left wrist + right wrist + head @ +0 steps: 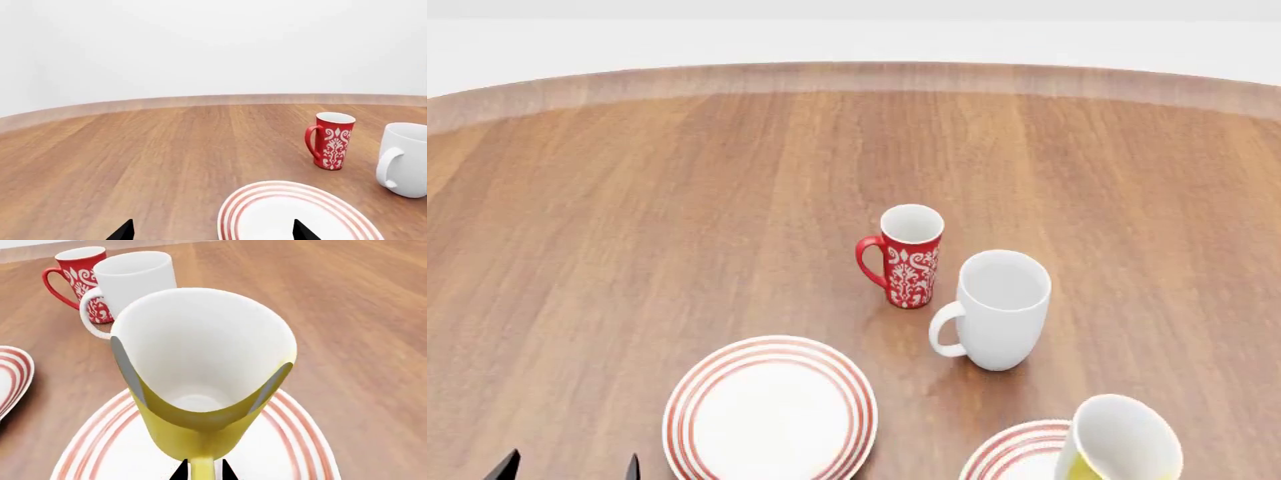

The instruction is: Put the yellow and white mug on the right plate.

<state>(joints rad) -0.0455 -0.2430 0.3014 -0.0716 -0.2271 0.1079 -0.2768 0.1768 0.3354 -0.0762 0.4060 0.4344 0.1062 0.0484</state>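
Observation:
My right gripper point(203, 471) is shut on the loop handle of the yellow and white mug point(200, 390), one black fingertip on each side of it. The mug is tilted with its white inside showing, and it sits over the right plate point(297, 450), a white plate with red rings. In the head view the mug point(1114, 445) and this plate point(1014, 455) lie at the lower right edge. I cannot tell whether the mug's base touches the plate. My left gripper point(210, 231) is open and holds nothing, low over the table by the left plate point(287, 210).
A slim red-and-white patterned mug point(909, 255) and a taller all-white mug point(1001, 310) stand side by side beyond the plates. The left plate point(770, 410) lies near the front. The round wooden table's far edge point(854, 78) curves across the back.

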